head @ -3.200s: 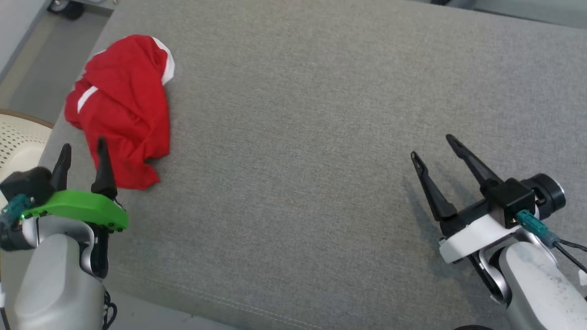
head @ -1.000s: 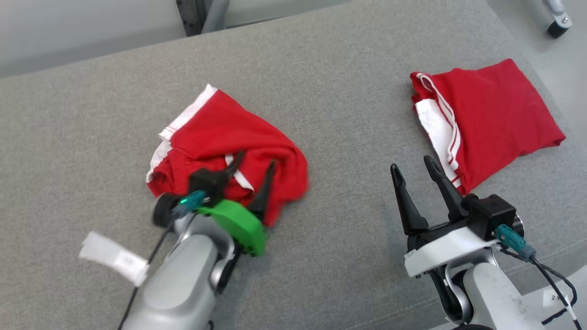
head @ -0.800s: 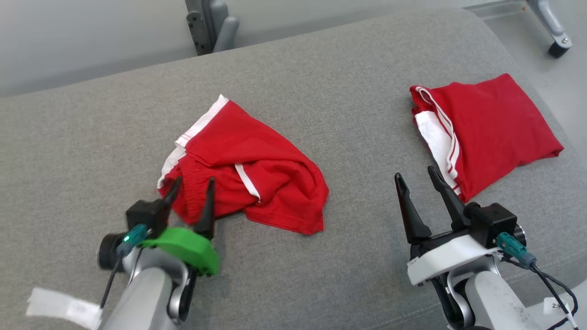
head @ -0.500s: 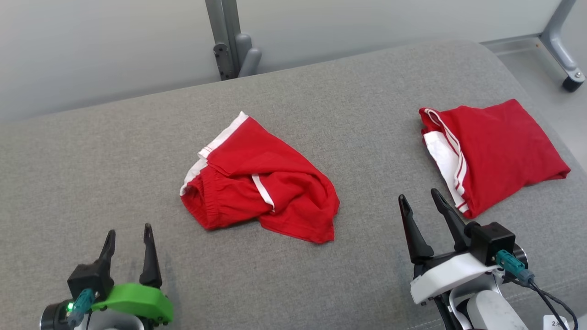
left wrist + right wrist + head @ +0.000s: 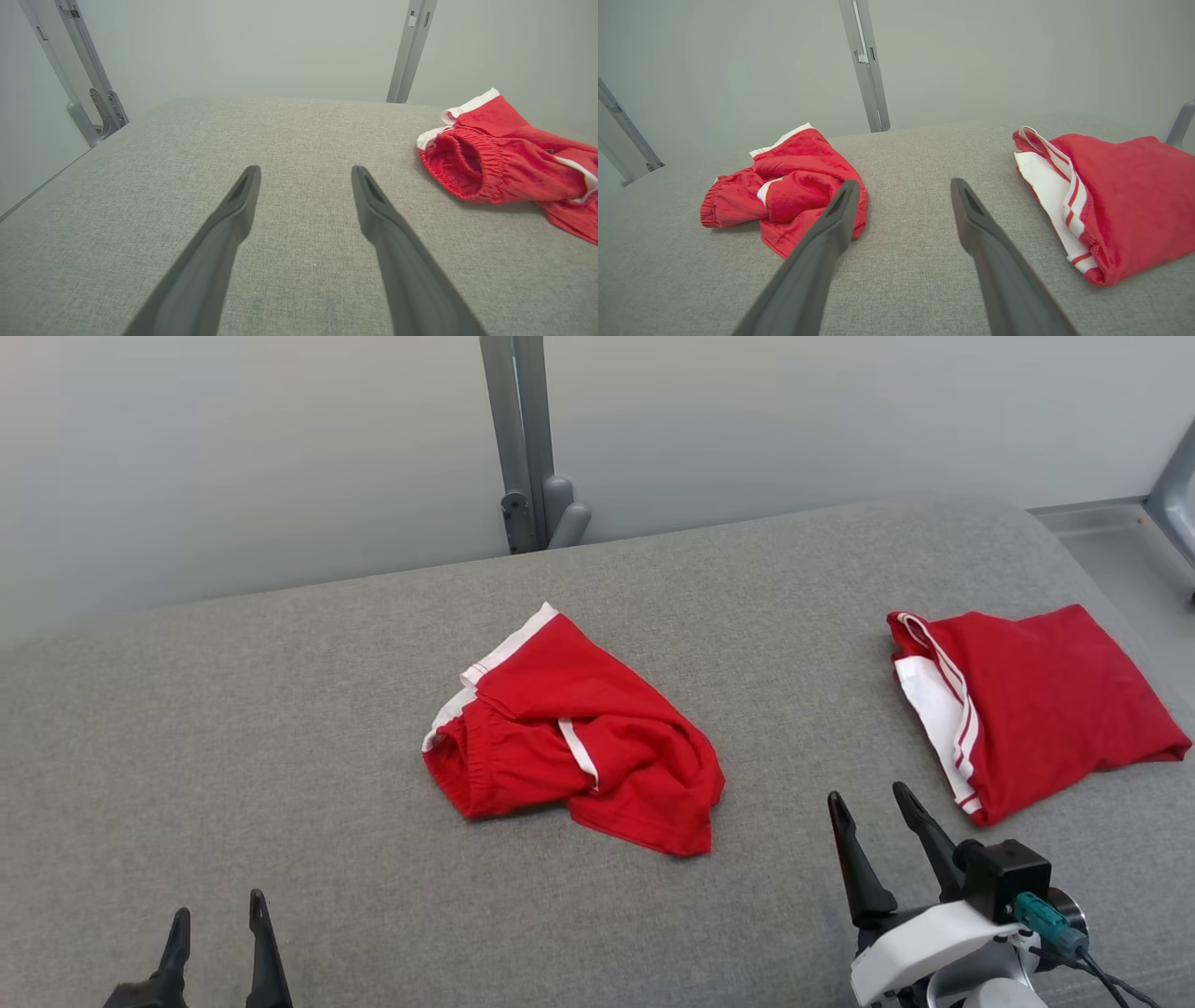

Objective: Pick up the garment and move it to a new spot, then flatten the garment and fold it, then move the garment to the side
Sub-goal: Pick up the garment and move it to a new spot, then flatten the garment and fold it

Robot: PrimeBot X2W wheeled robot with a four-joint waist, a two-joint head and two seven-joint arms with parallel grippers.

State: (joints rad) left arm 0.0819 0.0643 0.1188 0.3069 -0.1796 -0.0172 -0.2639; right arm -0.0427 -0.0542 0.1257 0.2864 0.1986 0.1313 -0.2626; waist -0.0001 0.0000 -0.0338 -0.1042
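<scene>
The crumpled garment (image 5: 574,765), red w/ white trim, lies approx. mid grey cushion (image 5: 233,728), waistband toward 9 o'clock. A folded garment (image 5: 1046,709) sits well apart at 3 o'clock. Right gripper (image 5: 866,795) at 4 o'clock, left gripper (image 5: 217,907) at 7 o'clock: both w/ fingers spread, empty, clear of cloth.

1. A crumpled red garment (image 5: 574,765) with white trim lies near the middle of the grey fabric-covered table (image 5: 280,728).
2. A folded red garment (image 5: 1046,709), white striped edge facing left, lies flat well apart to the right, near the table's right edge.
3. The right tool (image 5: 866,795) sits at the lower right, its dark fingers spread with nothing between them, near the folded garment's front corner but not touching it.
4. The left tool (image 5: 217,907) pokes up from the bottom edge, fingers likewise spread.
5. A grey metal post (image 5: 523,439) stands behind the table.
</scene>
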